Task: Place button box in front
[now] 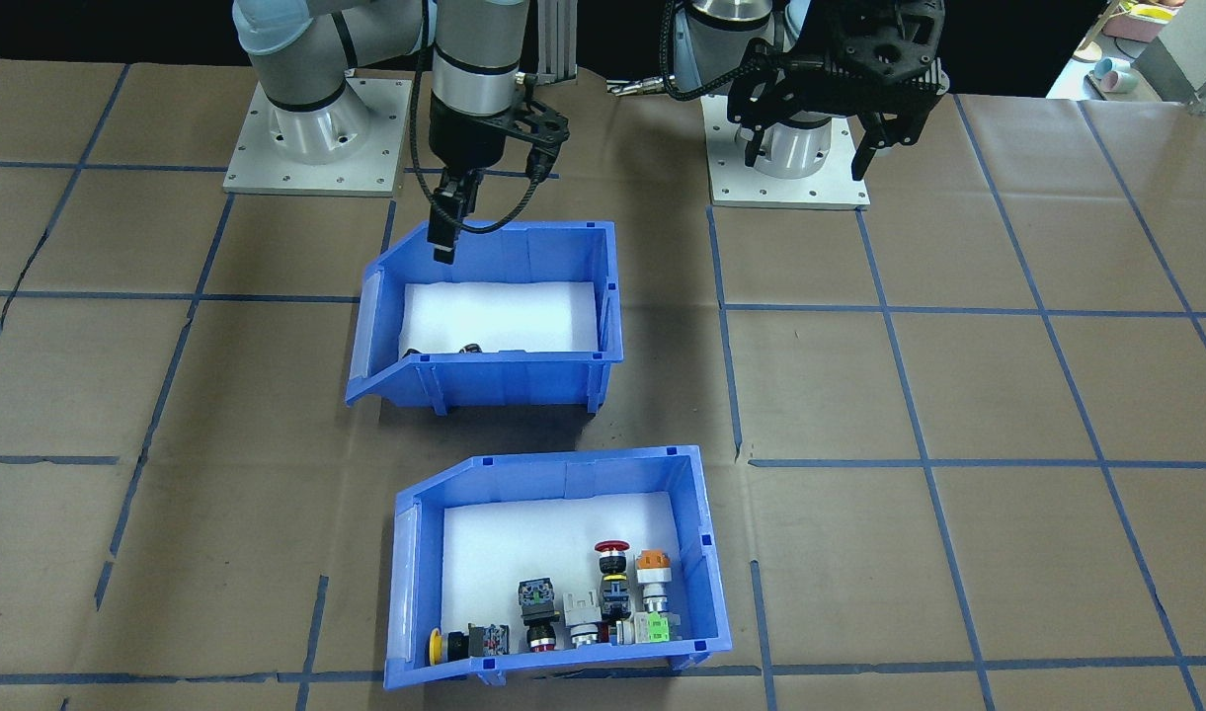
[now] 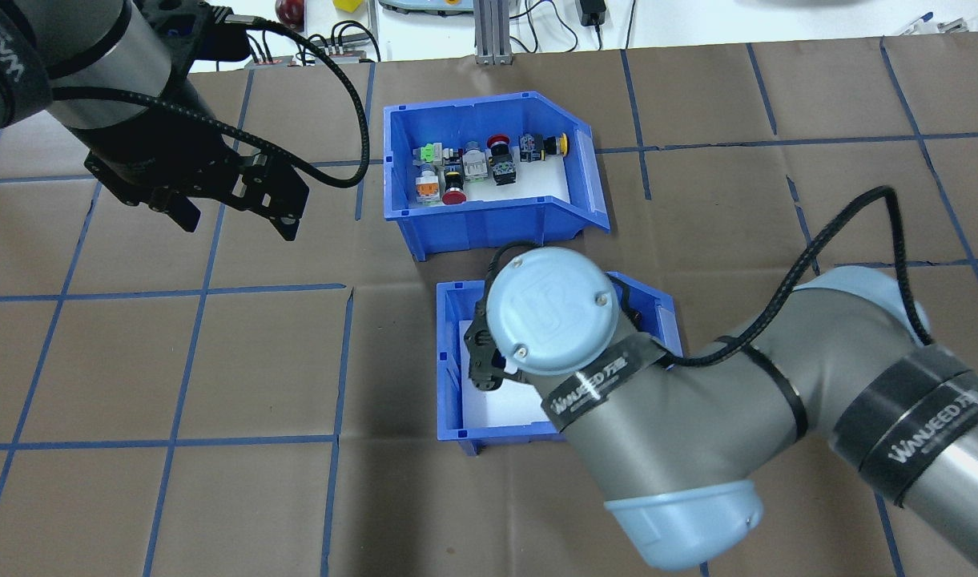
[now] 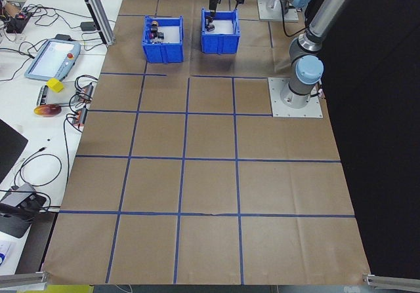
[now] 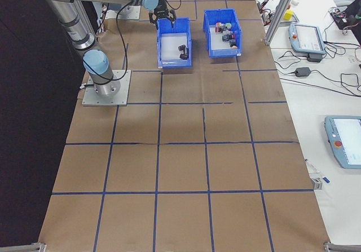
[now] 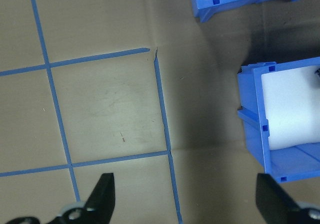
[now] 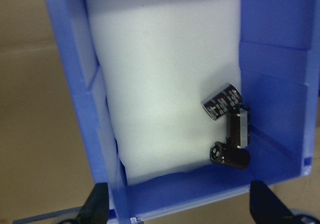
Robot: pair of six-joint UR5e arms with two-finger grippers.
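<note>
The button box [image 1: 563,481] is a blue bin with a white foam floor and several colourful push-buttons [image 1: 612,592]. It sits on the table on the side away from the robot bases, also seen as the far bin [image 2: 489,224] in the overhead view. My right gripper [image 1: 444,237] is open and holds nothing. It hangs over the inside of the other blue bin, whose end wall shows between the spread fingers [image 6: 97,206] in the right wrist view. My left gripper [image 1: 820,138] is open over bare table, well apart from both bins.
The second blue bin [image 1: 504,380] holds a few dark cylinders [image 6: 227,134] against one wall and stands between the button box and the robot bases [image 1: 316,128]. A workbench with tablets and cables [image 3: 52,57] runs along the table's far side.
</note>
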